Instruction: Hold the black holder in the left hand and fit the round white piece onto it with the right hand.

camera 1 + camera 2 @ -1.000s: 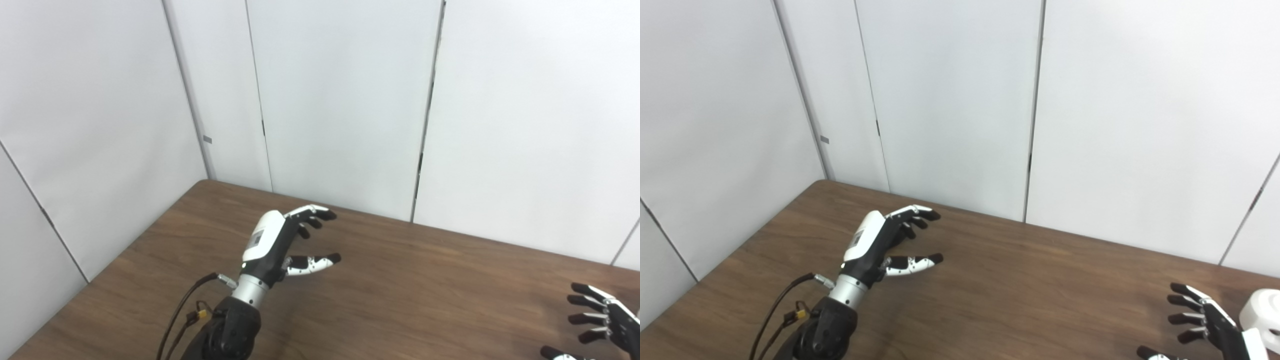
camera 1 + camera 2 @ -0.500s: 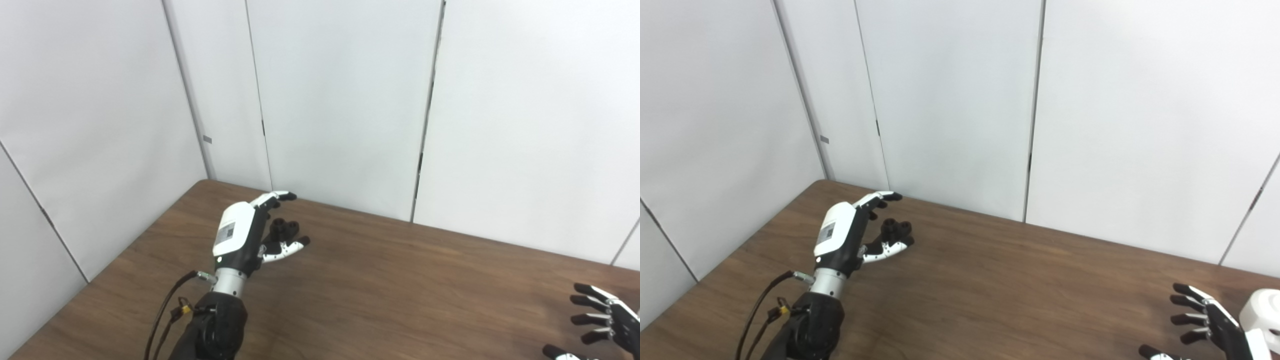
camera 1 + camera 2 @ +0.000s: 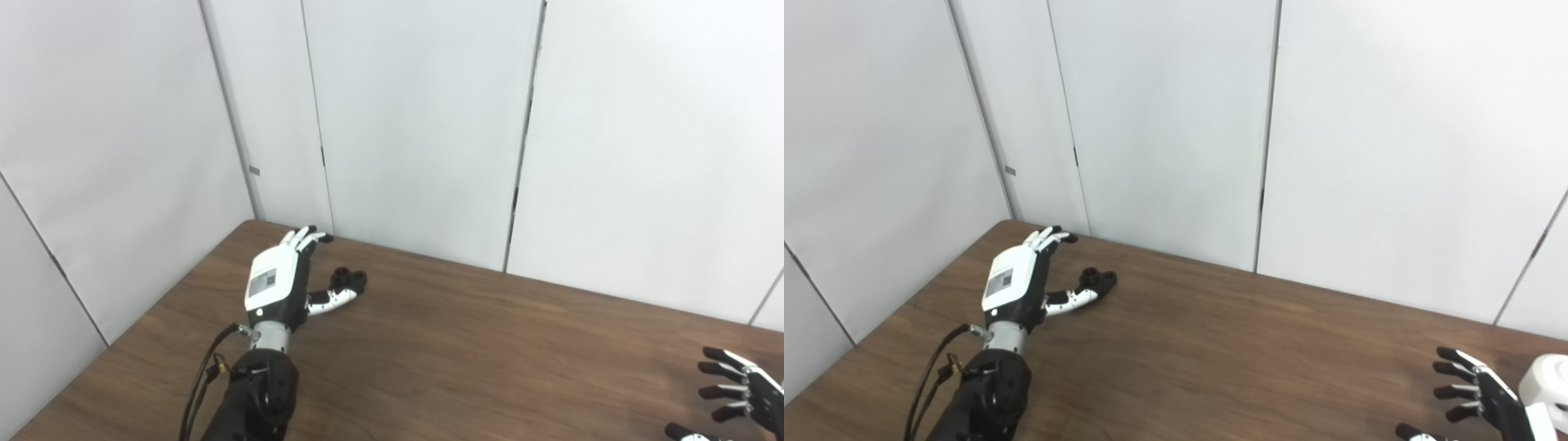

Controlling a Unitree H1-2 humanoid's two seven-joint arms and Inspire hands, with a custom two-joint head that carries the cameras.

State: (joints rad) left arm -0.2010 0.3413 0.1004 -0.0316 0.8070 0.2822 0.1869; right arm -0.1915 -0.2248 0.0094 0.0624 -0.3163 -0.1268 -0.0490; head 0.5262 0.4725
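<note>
The black holder (image 3: 349,279), a small knobbly piece with rounded lobes, lies on the brown wood-grain surface (image 3: 465,361) just past the left hand's thumb tip, to the right of its palm. The left hand (image 3: 277,286), with its glossy white back and black fingers, is spread wide and holds nothing. The right hand (image 3: 1479,398) is also spread and empty; the round white piece (image 3: 1545,383), smooth and matte, sits just right of it.
</note>
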